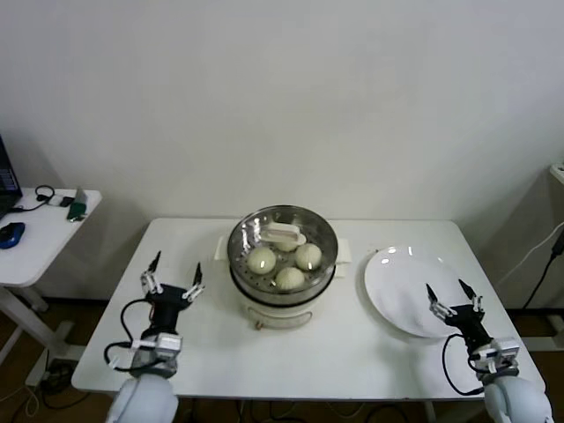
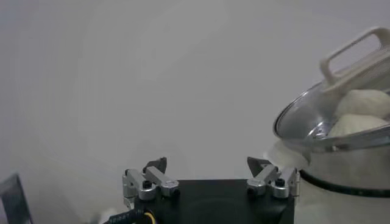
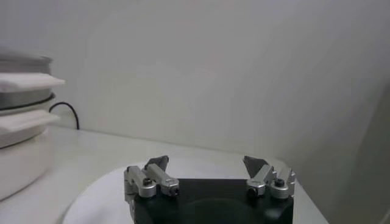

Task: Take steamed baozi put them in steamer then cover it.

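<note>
Looking down at the steamer (image 1: 282, 264) in the middle of the counter (image 1: 211, 344), I count four baozi (image 1: 263, 259) under the glass cover (image 1: 282, 231), which already sits on top. I judge the buns soft and light, easily dented, so a loose pinch across the dome suits them. The cover looks rigid, breakable and slick; its white bar handle (image 1: 284, 234) is the only sensible hold. Left of the steamer my left gripper (image 1: 174, 280) hovers with fingers apart, empty. Right of it, over the white plate (image 1: 410, 291), my right gripper (image 1: 452, 295) is likewise spread and empty. No brand or writing is legible.
</note>
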